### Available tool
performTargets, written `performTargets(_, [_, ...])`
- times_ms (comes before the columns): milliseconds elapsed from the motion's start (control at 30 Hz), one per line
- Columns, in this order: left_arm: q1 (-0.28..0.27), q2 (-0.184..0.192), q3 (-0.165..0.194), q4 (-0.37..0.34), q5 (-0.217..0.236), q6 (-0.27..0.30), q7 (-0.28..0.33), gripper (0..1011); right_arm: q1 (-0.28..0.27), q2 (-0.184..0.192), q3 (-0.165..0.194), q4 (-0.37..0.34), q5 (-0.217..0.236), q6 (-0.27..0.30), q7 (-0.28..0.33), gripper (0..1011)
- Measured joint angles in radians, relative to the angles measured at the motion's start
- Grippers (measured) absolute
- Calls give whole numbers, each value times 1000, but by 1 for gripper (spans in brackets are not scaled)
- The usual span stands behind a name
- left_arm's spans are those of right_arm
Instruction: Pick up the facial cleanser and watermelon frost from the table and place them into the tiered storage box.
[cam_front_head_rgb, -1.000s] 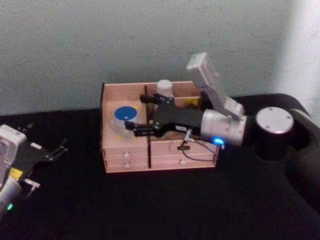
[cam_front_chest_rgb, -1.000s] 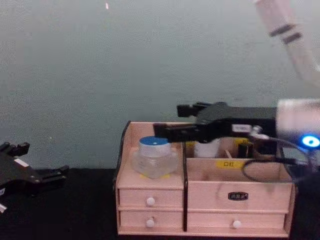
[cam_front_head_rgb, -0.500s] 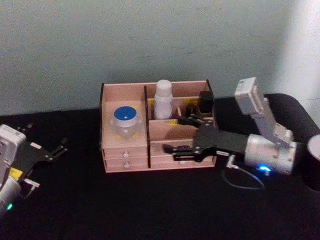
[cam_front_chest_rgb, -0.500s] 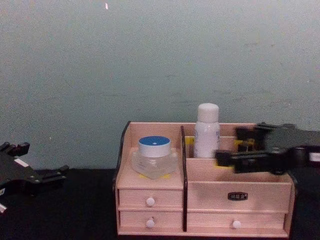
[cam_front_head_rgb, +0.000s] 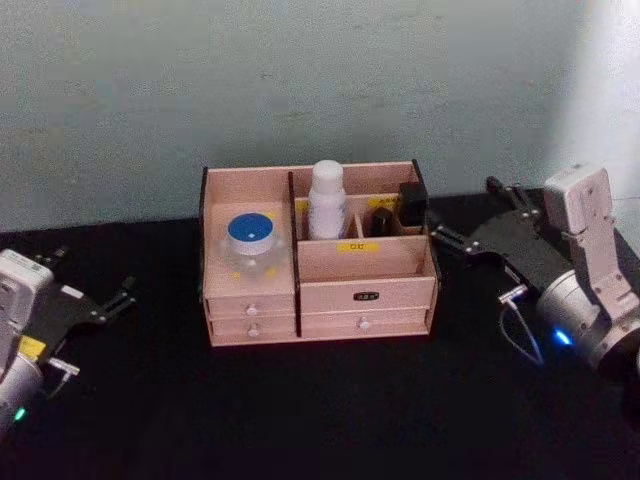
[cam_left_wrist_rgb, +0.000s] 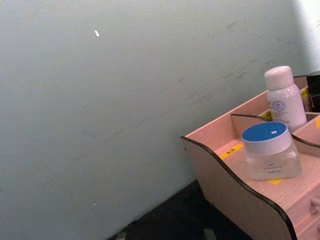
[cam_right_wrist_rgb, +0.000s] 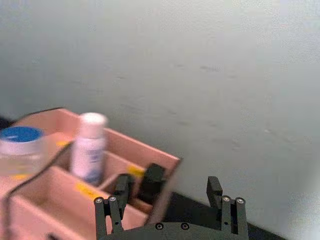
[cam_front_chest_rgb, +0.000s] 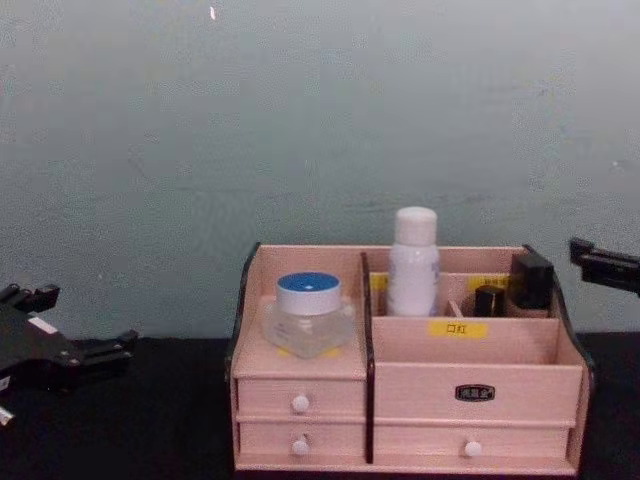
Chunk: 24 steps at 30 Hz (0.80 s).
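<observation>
The tiered storage box stands mid-table on the black cloth. The facial cleanser is upright in a rear compartment, and the watermelon frost sits on the left tier above the drawers. In the chest view the cleanser rises above the box, with the jar to its left. My right gripper hangs open and empty to the right of the box, apart from it. Far left, my left gripper rests open and empty.
Small black bottles stand in the box's back right compartment. A pale wall runs close behind the box. Black tabletop lies open in front of the box and on both sides of it.
My right gripper has drawn back from over the box to the right and now stands clear of it. The cleanser and jar stay in the box. The left arm has not moved.
</observation>
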Motion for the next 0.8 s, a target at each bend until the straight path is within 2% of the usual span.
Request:
performTargets(33, [0, 0, 0, 0, 0, 0, 0, 1001, -4, -12, 4, 5, -12, -7, -23, 1003])
performTargets(67, [0, 0, 0, 0, 0, 0, 0, 1001, -10, -36, 8, 17, -45, -24, -75, 1002])
performTargets(167, [0, 0, 0, 0, 0, 0, 0, 1001, -19, -71, 11, 40, -88, -48, -144, 1002])
performTargets(200, [0, 0, 0, 0, 0, 0, 0, 1001, -21, -93, 12, 55, -120, -62, -190, 1002])
performTargets(300, [0, 0, 0, 0, 0, 0, 0, 1002, -24, -131, 10, 91, -178, -79, -259, 1002])
performTargets(500, [0, 0, 0, 0, 0, 0, 0, 1001, -20, -180, 7, 157, -232, -88, -317, 1002])
performTargets(800, [0, 0, 0, 0, 0, 0, 0, 1001, -14, -211, 26, 188, -246, -89, -323, 1002])
